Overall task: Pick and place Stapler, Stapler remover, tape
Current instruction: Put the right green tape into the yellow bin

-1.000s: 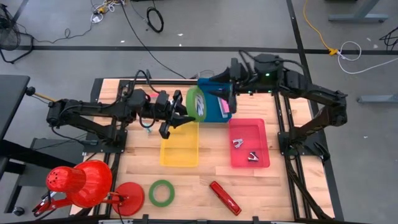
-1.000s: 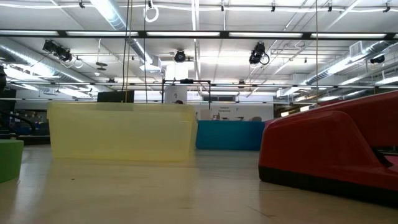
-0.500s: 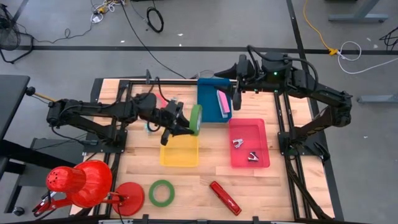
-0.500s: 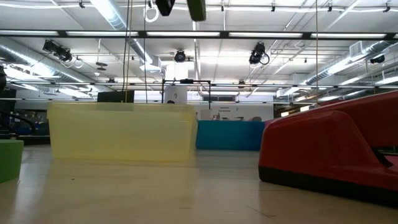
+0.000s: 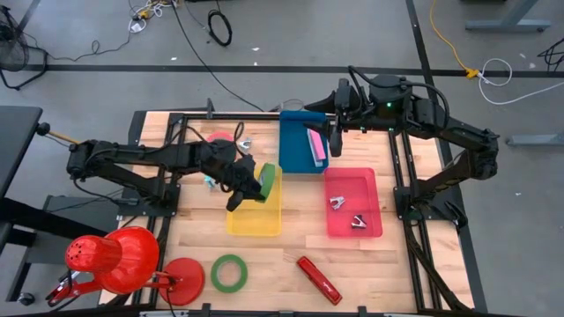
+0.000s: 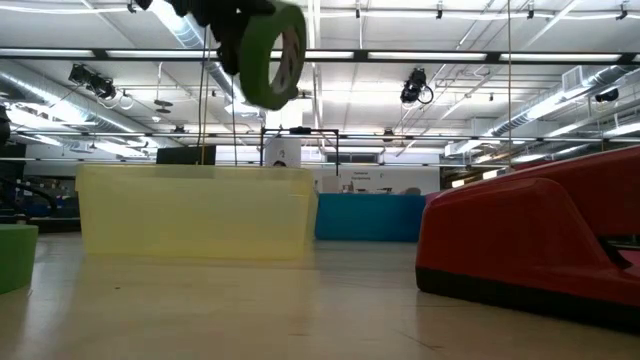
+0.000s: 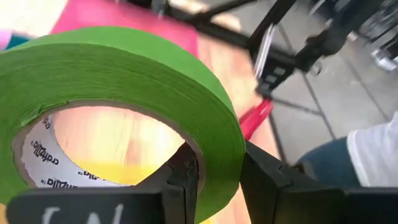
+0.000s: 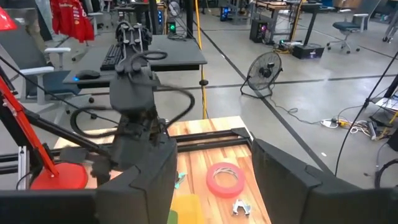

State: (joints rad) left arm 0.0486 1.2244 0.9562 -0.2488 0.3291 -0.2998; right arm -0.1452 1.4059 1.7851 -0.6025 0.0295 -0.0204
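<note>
**Green tape held above the yellow bin**

Our left tool [image 5: 249,183] clamps a green tape roll [image 5: 263,180] over the yellow bin [image 5: 256,218]. Our right tool [image 5: 333,130], fingers parted and empty, waits above the blue bin [image 5: 295,150] at the bench's [image 5: 370,264] far side.

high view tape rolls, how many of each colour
green: 2, the held roll and the loose roll
pink: 1, the pink roll
total: 3
</note>
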